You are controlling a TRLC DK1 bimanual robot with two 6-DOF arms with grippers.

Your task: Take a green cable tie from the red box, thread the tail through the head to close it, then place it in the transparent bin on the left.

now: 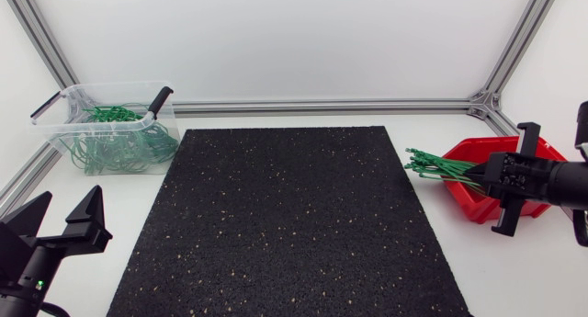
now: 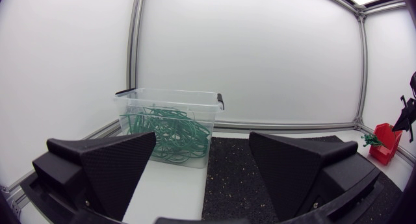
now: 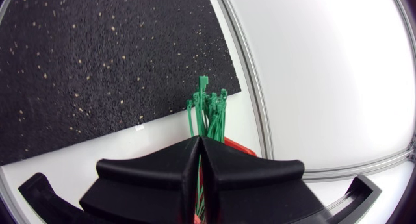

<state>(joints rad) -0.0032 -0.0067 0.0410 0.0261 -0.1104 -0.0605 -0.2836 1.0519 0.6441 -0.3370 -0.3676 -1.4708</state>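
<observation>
The right gripper (image 3: 199, 141) has its two black wedge fingers pressed together. Thin green strands run through the narrow slit between them, so it is pinching into the green cable ties (image 3: 209, 110). These ties lie as a straight bundle, their heads fanning out ahead of the fingertips towards the right edge of the black mat (image 1: 285, 225). The rest of the bundle rests in the red box (image 1: 473, 207), which sits just off the mat's right edge, near its far corner.

The left gripper (image 2: 201, 165) is released, its fingers spread wide with nothing between them. It hangs off the mat's near left corner, well apart from everything else.

The transparent bin (image 1: 57, 133) stands just off the mat's far left corner, upright, with a black clip handle (image 1: 161, 101) at each end. Inside it lies a loose tangle of closed green loops (image 1: 115, 147) (too many and too interwoven to count), piled across the floor of the bin and partway up its walls.

The mat itself is dark rubber flecked with pale specks and covers the middle of the white table (image 1: 501, 280). A strip of white surface shows on each side of it. Behind the mat's far edge, silver aluminium rails (image 1: 322, 106) run along the table and rise at the corners, framing plain white panels.
</observation>
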